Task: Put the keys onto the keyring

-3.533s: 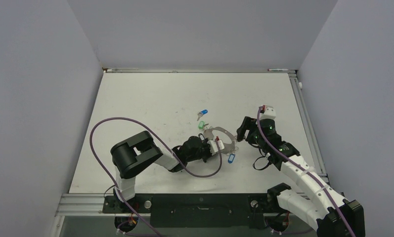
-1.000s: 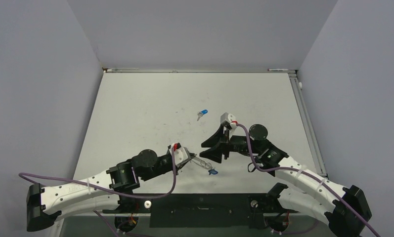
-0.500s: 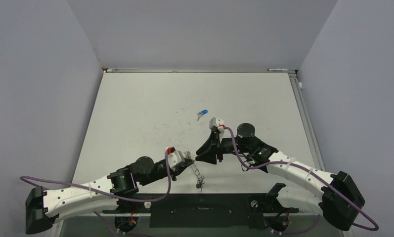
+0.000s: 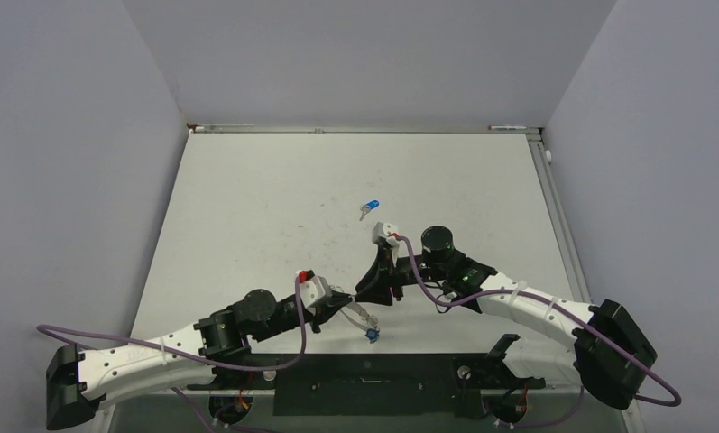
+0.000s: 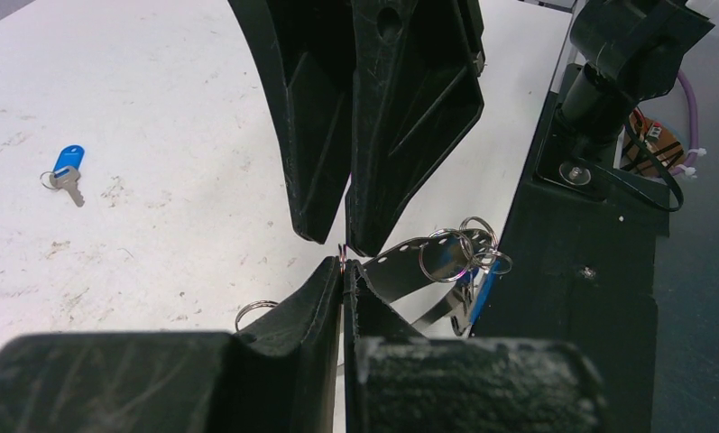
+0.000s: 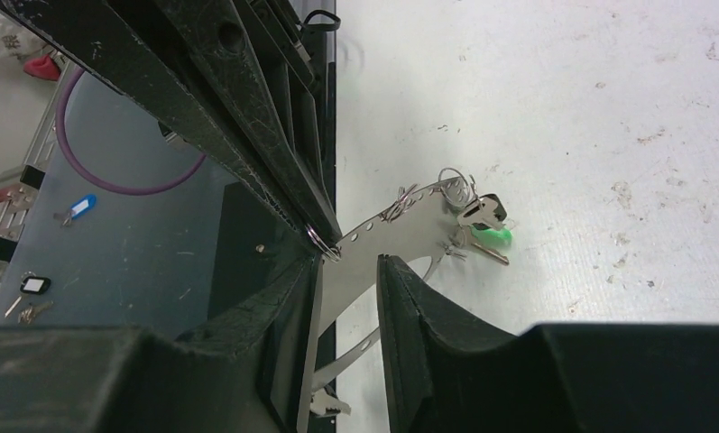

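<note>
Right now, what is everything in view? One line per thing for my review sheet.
keyring: one, grey metal band, between the two grippers at the table's near edge
blue-tagged key: one, hanging on the keyring
green-tagged key: one, on the keyring
loose key: one, blue tag, mid-table
spare tags: blue and black, on a lower surface beside the table
table: one, white
left gripper: black, shut on the keyring
right gripper: black, fingers either side of the keyring

Worktop [image 4: 247, 198]: white, grey-speckled. Left claw [image 5: 344, 268] and right claw [image 6: 348, 266]: black. Keyring [image 6: 373, 236]: silver-grey, perforated dot row. Loose key [image 4: 371, 206]: blue tag. Ringed key [image 6: 491, 236]: green tag. Cable [image 6: 157, 191]: purple.
</note>
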Action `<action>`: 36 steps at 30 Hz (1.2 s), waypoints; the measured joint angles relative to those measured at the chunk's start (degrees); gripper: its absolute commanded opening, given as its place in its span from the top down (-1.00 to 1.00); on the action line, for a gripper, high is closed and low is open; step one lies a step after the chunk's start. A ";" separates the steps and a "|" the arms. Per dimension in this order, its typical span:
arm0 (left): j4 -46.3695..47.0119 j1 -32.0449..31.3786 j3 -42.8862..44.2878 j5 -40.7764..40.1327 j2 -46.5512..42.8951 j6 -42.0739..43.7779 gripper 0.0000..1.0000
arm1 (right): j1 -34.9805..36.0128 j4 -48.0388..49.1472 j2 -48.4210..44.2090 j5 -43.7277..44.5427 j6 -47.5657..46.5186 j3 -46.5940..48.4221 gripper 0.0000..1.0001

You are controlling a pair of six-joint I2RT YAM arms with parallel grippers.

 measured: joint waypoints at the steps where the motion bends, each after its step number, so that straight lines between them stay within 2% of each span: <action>1: 0.02 -0.02 0.00 0.02 0.00 0.00 1.00 | 0.04 0.00 0.00 -0.02 -0.13 0.00 0.39; 10: 0.02 -0.04 0.00 0.57 0.00 -0.13 1.00 | 0.96 -0.15 0.90 -0.37 -1.03 0.79 0.38; 16: -0.11 -0.02 -0.59 0.35 -0.26 -0.13 1.00 | 1.62 -1.60 1.95 -0.79 -2.40 1.84 0.58; 21: -0.17 -0.04 -1.27 0.39 -0.61 -0.26 1.00 | 2.32 -2.16 2.38 -0.85 -3.37 1.84 0.64; 25: -0.26 -0.02 -1.73 0.35 -0.98 -0.55 1.00 | 2.64 -2.19 2.99 -1.03 -3.76 1.95 0.88; 36: -0.57 -0.04 -2.58 0.35 -2.10 -1.16 1.00 | 3.69 -2.91 3.02 -1.18 -5.75 1.92 0.90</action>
